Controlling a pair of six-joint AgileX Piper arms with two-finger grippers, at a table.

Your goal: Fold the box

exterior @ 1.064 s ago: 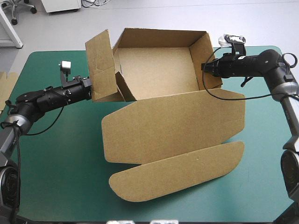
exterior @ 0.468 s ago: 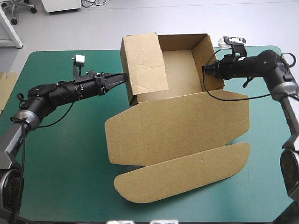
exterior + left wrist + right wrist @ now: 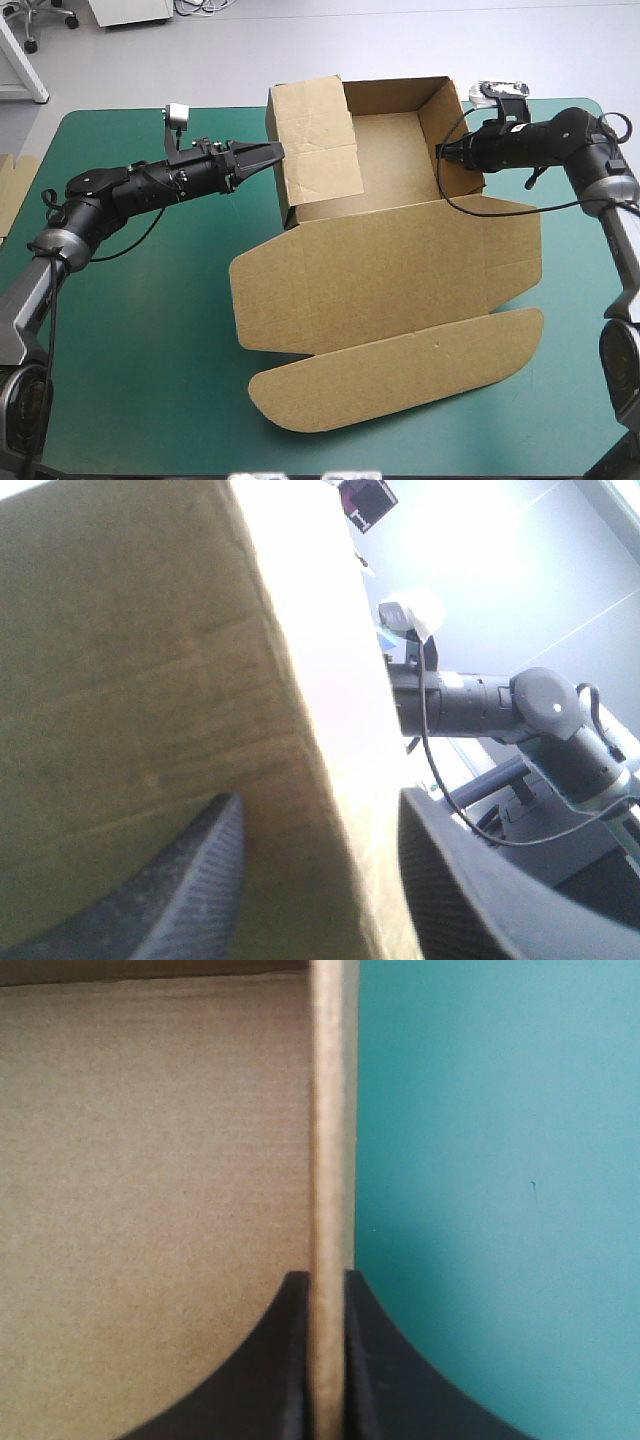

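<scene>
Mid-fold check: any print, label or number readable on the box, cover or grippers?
None readable. The brown cardboard box is plain on every face shown; the teal-green table cover is unmarked; the black-fingered left gripper and right gripper show no legible lettering.

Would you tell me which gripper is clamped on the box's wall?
The right gripper, pinching the right wall of the box; the left gripper stands open.

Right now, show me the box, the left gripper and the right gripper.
box [image 3: 390, 265]: high view, on its large flat panel.
left gripper [image 3: 320, 795]: left wrist view, midway between its parted fingers, board between them.
right gripper [image 3: 325, 1276]: right wrist view, midway between fingers pinching a wall's edge.
</scene>
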